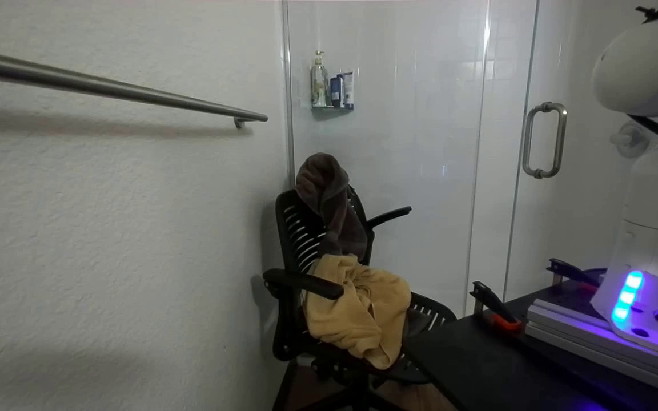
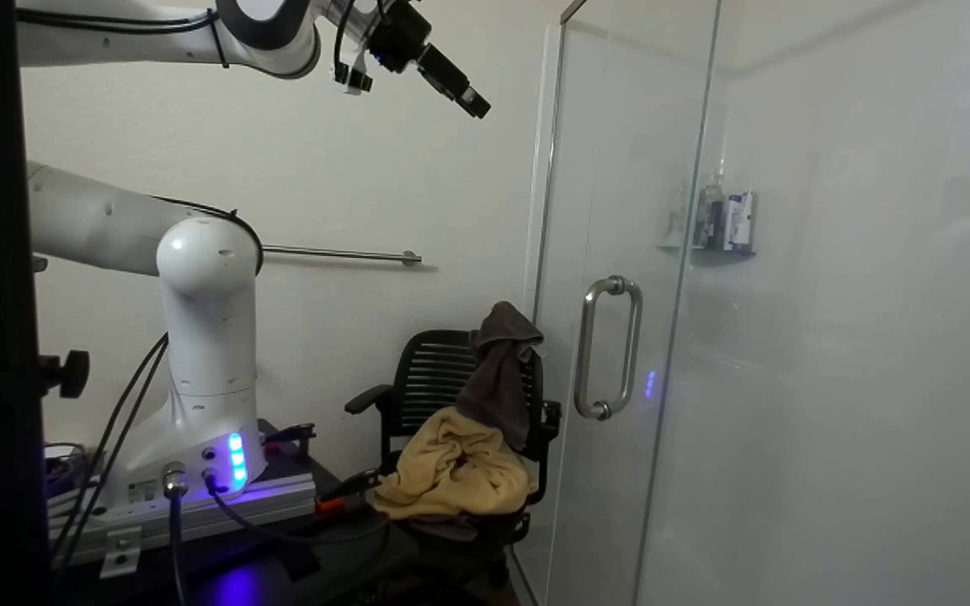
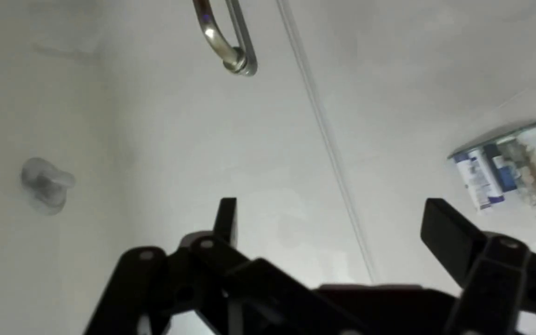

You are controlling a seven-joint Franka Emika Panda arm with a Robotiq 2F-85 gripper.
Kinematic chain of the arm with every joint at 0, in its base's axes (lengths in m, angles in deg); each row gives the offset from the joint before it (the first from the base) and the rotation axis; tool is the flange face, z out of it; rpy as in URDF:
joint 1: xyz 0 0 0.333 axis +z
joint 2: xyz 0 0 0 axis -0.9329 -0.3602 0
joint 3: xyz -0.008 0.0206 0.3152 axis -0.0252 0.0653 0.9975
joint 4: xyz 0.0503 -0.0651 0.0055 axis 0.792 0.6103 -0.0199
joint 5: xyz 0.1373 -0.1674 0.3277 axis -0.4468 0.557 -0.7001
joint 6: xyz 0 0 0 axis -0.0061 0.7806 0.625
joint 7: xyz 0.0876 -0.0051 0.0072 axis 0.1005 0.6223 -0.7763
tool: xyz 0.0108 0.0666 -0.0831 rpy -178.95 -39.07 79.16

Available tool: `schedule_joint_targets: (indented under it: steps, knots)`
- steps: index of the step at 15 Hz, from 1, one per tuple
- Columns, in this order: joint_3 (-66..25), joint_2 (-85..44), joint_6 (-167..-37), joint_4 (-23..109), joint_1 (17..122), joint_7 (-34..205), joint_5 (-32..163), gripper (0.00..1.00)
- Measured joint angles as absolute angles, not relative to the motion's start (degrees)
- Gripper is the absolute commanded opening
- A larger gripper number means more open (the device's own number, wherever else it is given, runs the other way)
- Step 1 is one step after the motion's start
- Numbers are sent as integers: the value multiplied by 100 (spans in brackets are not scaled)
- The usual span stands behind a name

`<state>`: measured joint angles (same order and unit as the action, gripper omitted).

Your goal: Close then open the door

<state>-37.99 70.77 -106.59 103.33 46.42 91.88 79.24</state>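
The door is a tall clear glass panel, seen in both exterior views (image 1: 546, 228) (image 2: 611, 488); the wrist view also shows its glass (image 3: 258, 139). Its silver loop handle (image 1: 561, 140) also shows in the other pictures, at the middle right of an exterior view (image 2: 583, 353) and at the top of the wrist view (image 3: 219, 44), partly cut off. I cannot tell how far the door stands open. My gripper (image 2: 475, 103) is high, pointing down toward the glass, above and apart from the handle. In the wrist view the gripper (image 3: 331, 204) has its fingers wide apart with nothing between them.
A black chair (image 2: 434, 370) with a yellow towel (image 2: 455, 471) and a brown towel (image 2: 498, 379) stands before the glass. A metal wall bar (image 1: 106, 85) runs along the wall. A corner shelf holds bottles (image 1: 319, 83). The robot stands on a black table (image 1: 466, 354).
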Motion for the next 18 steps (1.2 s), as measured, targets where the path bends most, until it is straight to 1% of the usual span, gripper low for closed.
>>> schedule_joint_targets:
  steps: [2,6,12,18]
  knots:
    - [-3716,6568,-11189,10231,4291,9456,7912,100]
    - [-3379,5877,-11355,9994,3929,9921,7712,100]
    - [-3367,5696,-11401,10122,3983,9418,7650,100]
    - [-3424,4620,-12279,9880,4200,8856,7650,100]
